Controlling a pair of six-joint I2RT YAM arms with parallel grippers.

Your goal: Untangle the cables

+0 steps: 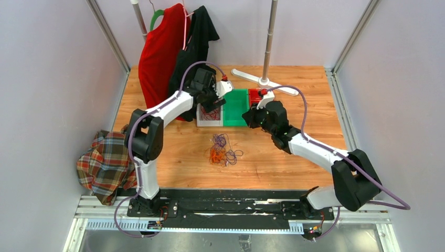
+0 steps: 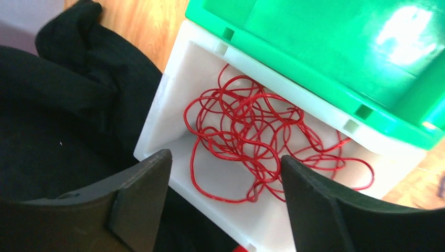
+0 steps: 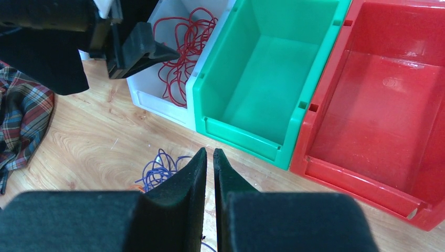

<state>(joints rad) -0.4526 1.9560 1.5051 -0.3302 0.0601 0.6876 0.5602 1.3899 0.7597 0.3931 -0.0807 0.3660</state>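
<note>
Overhead and wrist views of the desk (image 1: 288, 157). My left tool (image 2: 225, 157) hangs over the white bin (image 2: 173, 89) with its two fingers spread wide and nothing between them. Directly below it the red cable (image 2: 241, 136) lies in loose overlapping loops on the floor of that bin, apart from the other cables. A black garment (image 2: 63, 115) sits just beside the bin's outer wall.

My right tool (image 3: 209, 155) is clenched, only a thin slit showing between its fingers, and it grasps nothing. It hovers above bare desk in front of the green bin (image 3: 273, 79), which stands between the white bin and the red bin (image 3: 383, 105), the three touching in a row. Both the green and the red bins hold nothing.

The purple cable (image 1: 220, 140) and the orange cable (image 1: 217, 156) lie curled together on the desk, nearer the arm bases than the bins. A plaid cloth (image 1: 105, 163) is heaped at the desk's left edge.
</note>
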